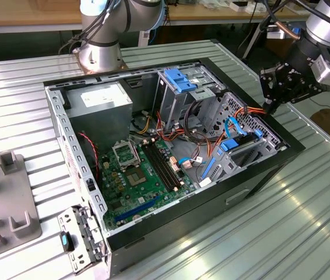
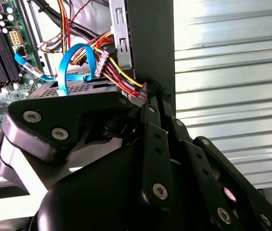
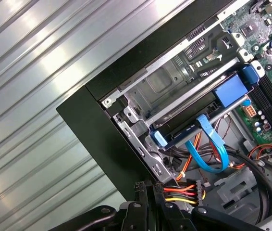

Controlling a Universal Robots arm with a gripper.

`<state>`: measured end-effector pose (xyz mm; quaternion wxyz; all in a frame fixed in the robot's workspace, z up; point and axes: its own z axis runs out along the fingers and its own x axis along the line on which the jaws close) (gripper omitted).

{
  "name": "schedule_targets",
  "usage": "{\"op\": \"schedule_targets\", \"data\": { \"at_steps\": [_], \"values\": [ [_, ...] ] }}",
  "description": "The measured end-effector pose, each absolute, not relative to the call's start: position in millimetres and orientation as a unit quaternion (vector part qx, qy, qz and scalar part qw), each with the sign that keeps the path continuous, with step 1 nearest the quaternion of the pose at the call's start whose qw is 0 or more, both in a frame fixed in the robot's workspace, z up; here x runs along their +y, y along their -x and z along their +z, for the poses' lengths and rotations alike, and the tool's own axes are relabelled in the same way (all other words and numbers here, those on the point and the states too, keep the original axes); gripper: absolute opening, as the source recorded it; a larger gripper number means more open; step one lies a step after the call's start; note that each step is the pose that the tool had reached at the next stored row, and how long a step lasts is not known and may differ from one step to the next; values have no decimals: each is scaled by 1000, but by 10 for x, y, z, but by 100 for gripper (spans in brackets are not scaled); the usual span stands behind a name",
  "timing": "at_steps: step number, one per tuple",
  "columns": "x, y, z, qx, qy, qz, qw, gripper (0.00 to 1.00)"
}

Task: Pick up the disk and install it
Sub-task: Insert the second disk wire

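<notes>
One gripper (image 1: 274,93) is hanging at the case's edge on the exterior view's right, above the drive bay corner. Its dark linkages are crowding the foreground in both wrist views, with the fingertips converging near the bundle of red, yellow and black power wires (image 3: 184,191); the fingers are almost closed, and the power cable is clamped between them. Just beyond the gripper, the disk (image 1: 242,147) is lying in the metal drive cage (image 3: 174,91) inside the open computer case (image 1: 153,224), its bright blue carrier rails (image 3: 229,89) running along the cage, which suggests it is already seated or nearly seated in its slot. A thin blue data cable (image 3: 208,151) is looping beside the disk, close to the gripper, so it is likely bending out of the way of the bay. Farther in, the motherboard (image 1: 144,175) is lying flat, with the power supply (image 1: 98,102) behind it. Everything is resting on a ribbed metal counter (image 1: 281,221).
</notes>
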<state>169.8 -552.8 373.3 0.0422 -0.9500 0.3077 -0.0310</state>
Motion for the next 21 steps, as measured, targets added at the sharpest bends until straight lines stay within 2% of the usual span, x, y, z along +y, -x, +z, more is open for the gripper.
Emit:
{"op": "schedule_targets", "data": {
  "at_steps": [10, 21],
  "values": [
    [-5528, -1432, 3735, 309, 950, -32, 42, 16],
    [-5528, -1417, 3725, 386, 921, -36, 40, 16]
  ]
}}
